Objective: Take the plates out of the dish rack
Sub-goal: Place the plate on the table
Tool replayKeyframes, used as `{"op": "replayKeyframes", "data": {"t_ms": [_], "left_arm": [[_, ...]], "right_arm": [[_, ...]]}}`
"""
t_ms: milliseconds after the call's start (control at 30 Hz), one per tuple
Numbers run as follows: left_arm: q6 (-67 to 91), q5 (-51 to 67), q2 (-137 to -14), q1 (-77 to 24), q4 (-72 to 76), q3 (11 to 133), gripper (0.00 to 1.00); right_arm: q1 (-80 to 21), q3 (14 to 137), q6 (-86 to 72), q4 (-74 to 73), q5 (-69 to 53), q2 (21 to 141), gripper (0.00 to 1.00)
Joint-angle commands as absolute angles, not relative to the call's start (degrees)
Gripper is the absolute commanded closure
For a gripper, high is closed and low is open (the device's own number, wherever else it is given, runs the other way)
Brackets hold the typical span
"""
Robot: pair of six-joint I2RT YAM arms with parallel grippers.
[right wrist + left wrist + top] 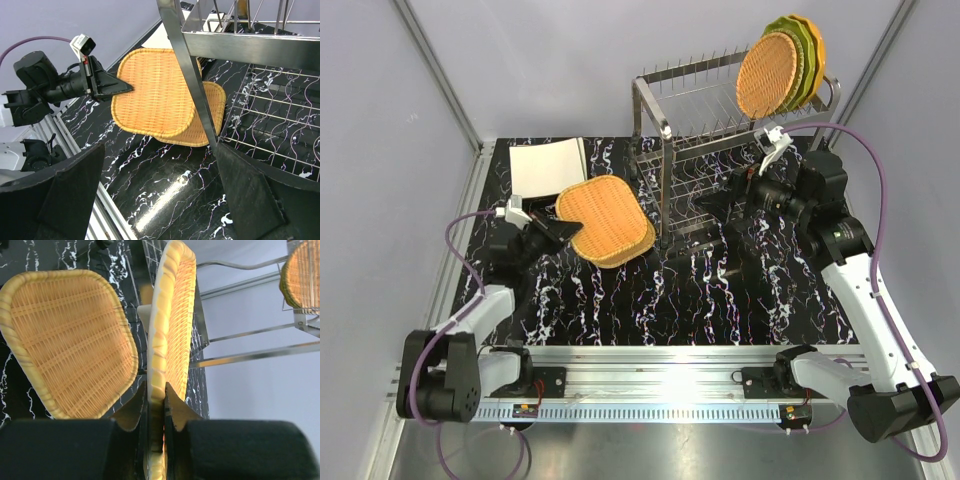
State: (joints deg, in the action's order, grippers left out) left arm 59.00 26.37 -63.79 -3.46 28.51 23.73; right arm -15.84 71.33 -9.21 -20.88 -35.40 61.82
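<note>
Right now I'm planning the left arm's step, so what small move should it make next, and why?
Probably lower the woven plate a little, then let go. The left gripper is shut on its rim, holding it over a matching plate already lying on the table, so stacking it there looks natural.

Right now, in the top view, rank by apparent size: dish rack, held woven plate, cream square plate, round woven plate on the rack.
1. dish rack
2. woven plate in the left claw
3. cream square plate and round woven plate: alike; the round one sits higher, angled, so unranked.
</note>
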Motion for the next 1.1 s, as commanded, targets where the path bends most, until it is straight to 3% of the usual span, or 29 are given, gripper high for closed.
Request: {"op": "replayKeyframes", "data": {"t_ms": [0, 467, 1067], "left_arm": [[61.34, 25.22, -67.3, -3.16, 41.39, 23.73, 1.0], [63.98, 26.28, -84.8, -3.51, 50.97, 25.49, 1.0], [65.65, 25.31, -95.53, -5.01, 53.35, 29.0, 0.99]], "right_arm": [[-15.29, 71.1, -9.58, -18.54, -34.98, 60.38, 0.0], [-15.03, 70.66, -9.67, -18.46, -34.19, 60.47, 0.0], [-14.85, 70.58, -9.49, -18.63, -34.37, 61.08, 0.0]]}}
